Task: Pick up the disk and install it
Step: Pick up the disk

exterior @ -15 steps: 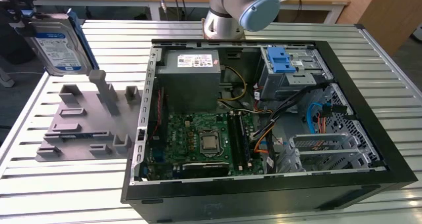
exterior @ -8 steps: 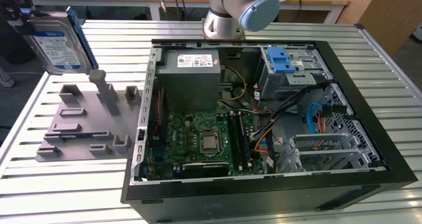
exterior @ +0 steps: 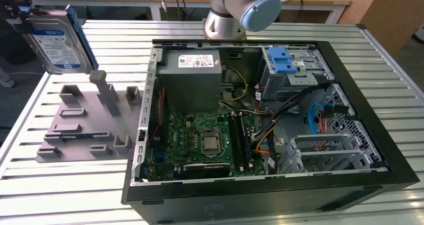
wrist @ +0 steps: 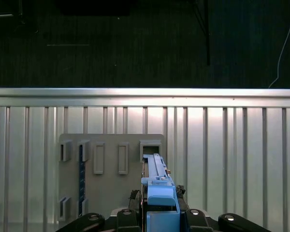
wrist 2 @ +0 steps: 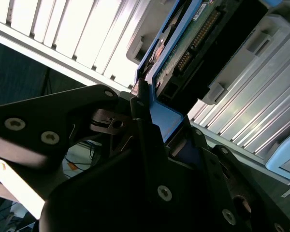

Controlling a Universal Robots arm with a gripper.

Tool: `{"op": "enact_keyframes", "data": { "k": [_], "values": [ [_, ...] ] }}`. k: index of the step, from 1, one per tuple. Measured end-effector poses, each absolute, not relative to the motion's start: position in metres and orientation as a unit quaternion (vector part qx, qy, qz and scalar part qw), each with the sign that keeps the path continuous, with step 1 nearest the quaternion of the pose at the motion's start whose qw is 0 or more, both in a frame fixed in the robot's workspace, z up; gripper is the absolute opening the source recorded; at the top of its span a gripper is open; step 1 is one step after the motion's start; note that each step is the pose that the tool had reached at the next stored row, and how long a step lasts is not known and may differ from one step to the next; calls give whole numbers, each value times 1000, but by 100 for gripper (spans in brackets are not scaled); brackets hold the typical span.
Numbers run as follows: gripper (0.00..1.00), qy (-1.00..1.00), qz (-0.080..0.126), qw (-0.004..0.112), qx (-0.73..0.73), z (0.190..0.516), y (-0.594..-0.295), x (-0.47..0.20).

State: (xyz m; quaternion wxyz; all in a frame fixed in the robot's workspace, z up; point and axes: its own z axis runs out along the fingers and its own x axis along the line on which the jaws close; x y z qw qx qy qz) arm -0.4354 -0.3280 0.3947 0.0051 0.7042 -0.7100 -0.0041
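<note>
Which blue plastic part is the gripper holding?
The blue bracket framing the disk, clamped in the gripper outside the computer case; the blue latch sits on the drive cage inside it.

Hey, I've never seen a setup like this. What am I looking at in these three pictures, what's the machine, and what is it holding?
The machine is a robot arm standing at a ribbed metal table. The exterior view comes from a camera off the arm that looks down on the whole scene. Both wrist views come from cameras riding near the arm's gripper. On the table sit an open computer case, with its circuit boards and cables showing, and a grey slotted holder. The gripper is shut on the disk, a hard drive in a blue bracket. It is held upright by the gripper, outside the case.
</note>
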Motion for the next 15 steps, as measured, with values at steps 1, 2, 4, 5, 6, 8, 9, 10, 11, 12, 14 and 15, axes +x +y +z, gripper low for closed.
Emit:
{"op": "enact_keyframes", "data": {
  "k": [1, 2, 4, 5, 6, 8, 9, 10, 11, 12, 14, 15],
  "values": [
    [36, -710, -4, 5, 704, 395, -328, -435],
    [36, -710, -4, 5, 704, 396, -328, -435],
    [36, -710, -4, 5, 704, 398, -328, -435],
    [36, -710, -4, 5, 704, 398, -328, -435],
    [36, -710, -4, 5, 704, 399, -328, -435],
    [36, -710, -4, 5, 704, 400, -328, -435],
    [36, -710, -4, 5, 704, 401, -328, -435],
    [36, -710, -4, 5, 704, 402, -328, -435],
    [36, -710, -4, 5, 704, 402, -328, -435],
    [36, -710, -4, 5, 704, 403, -328, -435],
    [36, -710, -4, 5, 704, 404, -328, -435],
    [36, -710, -4, 5, 704, 405, -328, -435]
  ]
}}
